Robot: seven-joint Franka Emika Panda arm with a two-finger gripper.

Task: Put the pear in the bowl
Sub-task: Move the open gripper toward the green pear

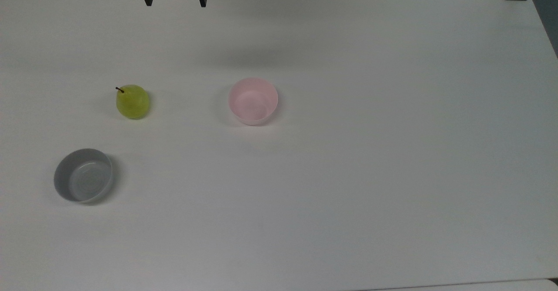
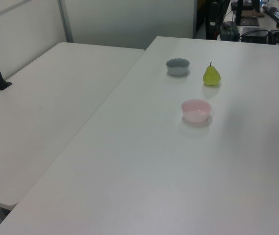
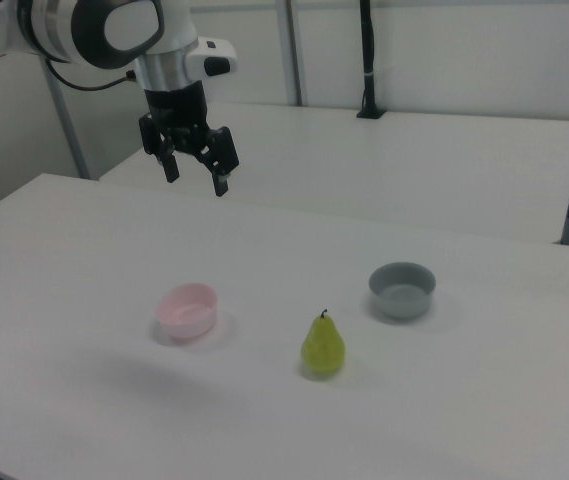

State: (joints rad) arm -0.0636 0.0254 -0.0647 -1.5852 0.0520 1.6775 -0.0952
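Standing upright, pear [image 3: 322, 347] beside bowl [image 3: 187, 309]

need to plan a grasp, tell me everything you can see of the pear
The pear is small, yellow-green and smooth-skinned, with a short dark stem on top. It stands upright on the white table, touching nothing else. In the top view it sits left of the pink bowl and above the grey bowl. The gripper hangs open, high and well clear of it.
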